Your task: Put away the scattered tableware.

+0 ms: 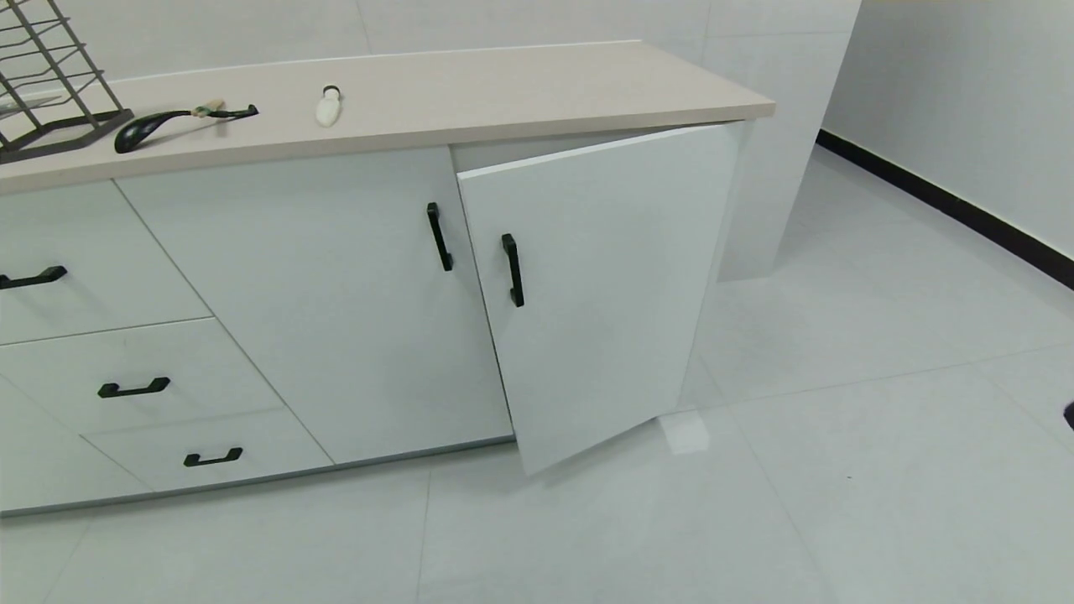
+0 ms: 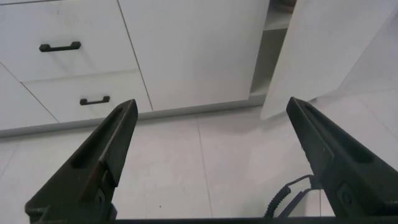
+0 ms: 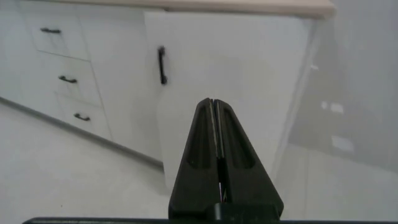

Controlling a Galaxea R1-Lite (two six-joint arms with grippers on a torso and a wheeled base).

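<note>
rack: wire dish rack (image 1: pixel 50 92), upper left of the head frame, standing on the beige countertop (image 1: pixel 520 84).
ladle: black ladle (image 1: pixel 159 124) lies flat just right of the rack, bowl toward it. There's a pale bit by its handle that I can't identify.
white piece: small white utensil (image 1: pixel 329 105) lies further right on the counter, apart from the ladle. It's too small for me to name exactly.
drawers: stack of drawers (image 1: pixel 126 369) at lower left, all closed.
door: right cabinet door (image 1: pixel 604 285) at frame centre is ajar, swung partway out, black handle (image 1: pixel 513 269) near its free edge. The left neighbour door is closed.
left gripper: left gripper (image 2: pixel 211 109) has its fingers spread wide with nothing between them. It hangs low over the floor tiles, facing the drawers.
right gripper: right gripper (image 3: pixel 213 106) has its fingers pressed together, empty, and is aimed at the face of the ajar door.
progress: my read is that something is already in the right cabinet. Both pieces sit loose on the counter, well away from both arms.
risk 1: the half-open door sits in the approach lane, so an arm or the base could clip it and slam it or swing it wider.
risk 2: the ladle is flat and thin, so a grab from above may skid it into the rack.
risk 3: the white piece looks rounded, so a pinch could squirt it off the counter edge.
risk 4: the right fingers need to part before any grasp.
</note>
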